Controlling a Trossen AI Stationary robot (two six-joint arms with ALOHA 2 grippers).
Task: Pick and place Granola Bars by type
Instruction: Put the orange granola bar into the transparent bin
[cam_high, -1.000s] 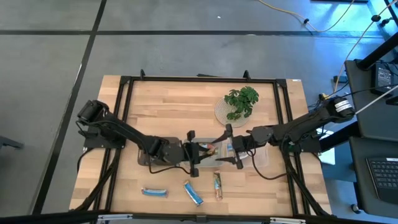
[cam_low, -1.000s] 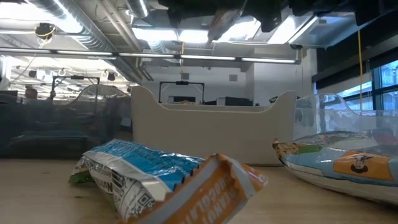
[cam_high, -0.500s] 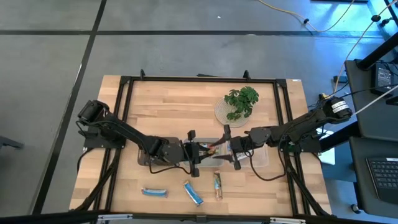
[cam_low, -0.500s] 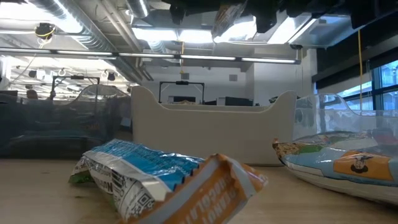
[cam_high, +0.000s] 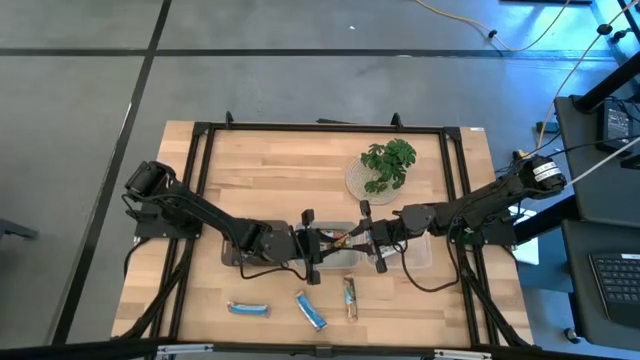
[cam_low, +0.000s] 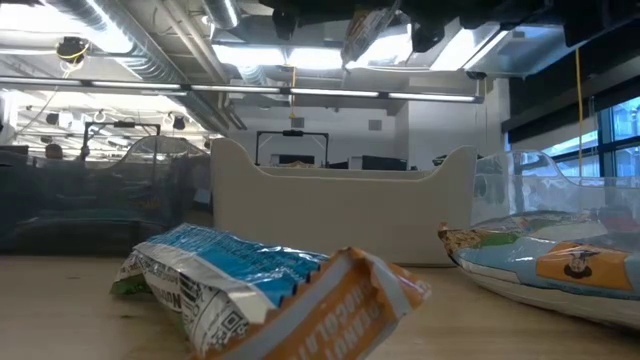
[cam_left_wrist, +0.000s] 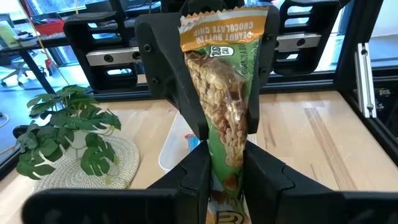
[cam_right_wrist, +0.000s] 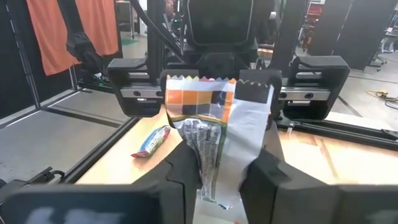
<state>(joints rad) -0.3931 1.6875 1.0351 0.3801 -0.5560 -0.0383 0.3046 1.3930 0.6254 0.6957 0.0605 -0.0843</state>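
High view: the left gripper (cam_high: 322, 248) and right gripper (cam_high: 372, 243) meet mid-table over the trays (cam_high: 415, 252); 3 bars (cam_high: 312, 311) lie nearer the front edge.

Left wrist view: both grippers pinch 1 peanut bar (cam_left_wrist: 227, 118).

Right wrist view: same. For a clean handover, only 1 should let go.

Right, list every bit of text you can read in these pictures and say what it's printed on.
"PEANUT BUTTER CHOCOLATE CHIP", upside down in the left wrist view: on the orange end of the green-wrapped granola bar, gripped by both the left gripper and the right gripper.
Print on that bar's silvery back: too blurred.
Lettering on the blue bar and the orange-wrapped bar, low view: not legible.
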